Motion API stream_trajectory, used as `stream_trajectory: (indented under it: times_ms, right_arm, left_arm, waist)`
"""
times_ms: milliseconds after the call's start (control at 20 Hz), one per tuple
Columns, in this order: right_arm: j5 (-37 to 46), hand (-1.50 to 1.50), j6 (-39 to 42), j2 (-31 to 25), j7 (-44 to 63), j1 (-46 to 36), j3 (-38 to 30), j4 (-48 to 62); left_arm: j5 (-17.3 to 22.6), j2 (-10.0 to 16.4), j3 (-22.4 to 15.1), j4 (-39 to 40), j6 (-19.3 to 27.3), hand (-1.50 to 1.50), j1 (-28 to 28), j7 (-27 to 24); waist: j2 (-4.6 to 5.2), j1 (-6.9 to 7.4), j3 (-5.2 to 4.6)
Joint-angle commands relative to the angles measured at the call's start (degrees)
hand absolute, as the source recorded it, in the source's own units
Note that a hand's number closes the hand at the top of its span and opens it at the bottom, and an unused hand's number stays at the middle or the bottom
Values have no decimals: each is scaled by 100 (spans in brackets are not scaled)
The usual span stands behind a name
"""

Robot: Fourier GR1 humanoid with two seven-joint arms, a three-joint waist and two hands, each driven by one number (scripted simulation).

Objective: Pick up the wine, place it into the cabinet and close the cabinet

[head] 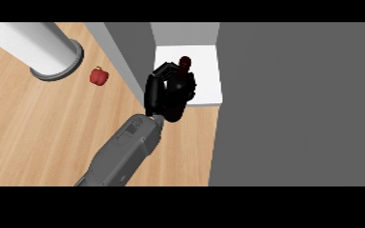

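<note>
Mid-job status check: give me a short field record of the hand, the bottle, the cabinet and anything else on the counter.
left hand: curled round the wine bottle
wine bottle: dark, neck showing past the fingers, over the shelf's front part
cabinet shelf: white, showing
cabinet door: grey, open, at the right
bottle set down: cannot tell
red pepper: on the wooden counter, left of the cabinet
right hand: not in view

1. I read this as a kitchen: a grey cabinet (285, 101) stands on a pale wooden counter (57, 125).
2. Left of the cabinet lies a red bell pepper (99, 76).
3. At the cabinet's open white shelf I see a dark wine bottle (185, 65).
</note>
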Motion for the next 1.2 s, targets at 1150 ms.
stream_trajectory:
  times_ms: [1150]
  right_arm:
    - [-232,-150,244,35,-137,-152,40,74]
  left_arm:
    - [1320,-1,-298,3001,-348,150,-1925,-174]
  waist:
    - [112,-322,-6]
